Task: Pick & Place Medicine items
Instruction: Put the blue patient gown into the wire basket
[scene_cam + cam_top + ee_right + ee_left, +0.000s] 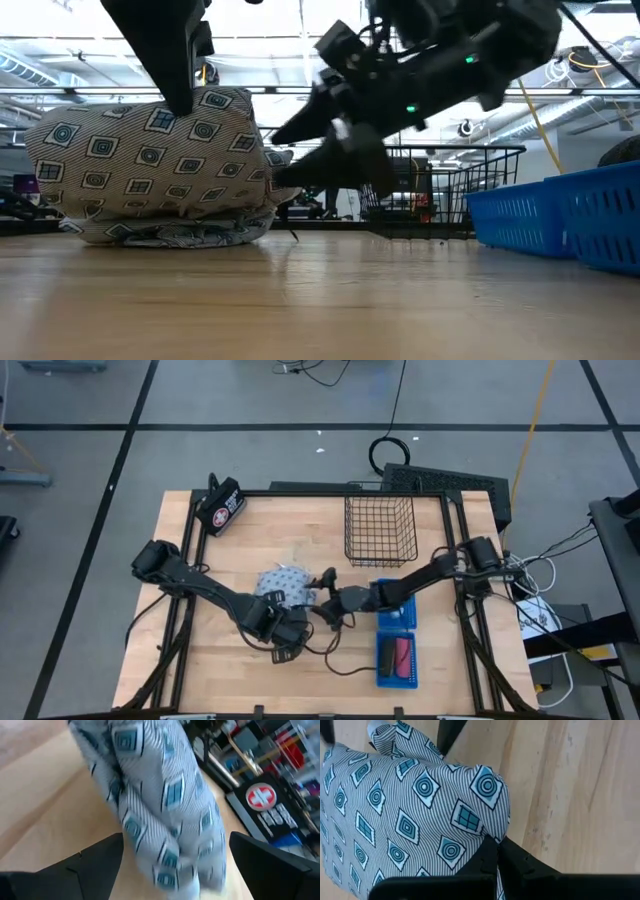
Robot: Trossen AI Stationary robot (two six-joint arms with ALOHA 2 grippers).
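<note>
Pouch (283,582): soft, grey-white, patterned with blue diamonds and circles; lying on the wooden counter (230,670) near its middle, a little toward the left arm's side; seen large in the low view (150,165), resting flat on the counter with folded cloth bunched under it.

Left tool (283,632): placed just beside the pouch on the side nearest the counter's front edge; in the left wrist view the two dark fingers (487,862) are shown drawn together with only a thin slit between them, their tips touching the edge of the pouch (405,815); closed, though whether any cloth is pinched cannot be told.

Right tool (327,597): reached in from the right arm's side to the pouch's other flank; fingers (95,862) spread wide in the right wrist view, with the pouch (160,805) sitting ahead of the gap; open, nothing held (the low view (315,150) shows the dark fingers angled down toward the pouch's end).

Blue trays: one (398,618) just behind the right arm's forearm; another (381,662) nearer the front edge, holding a pink oblong piece (403,657) and a dark piece (388,657) side by side.

Wire basket (379,530): black, set toward the back of the counter, well apart from the pouch.

Black case (221,508): bearing a red-and-white round emblem; at the back left corner of the counter; also glimpsed past the pouch in the right wrist view (267,807).
</note>
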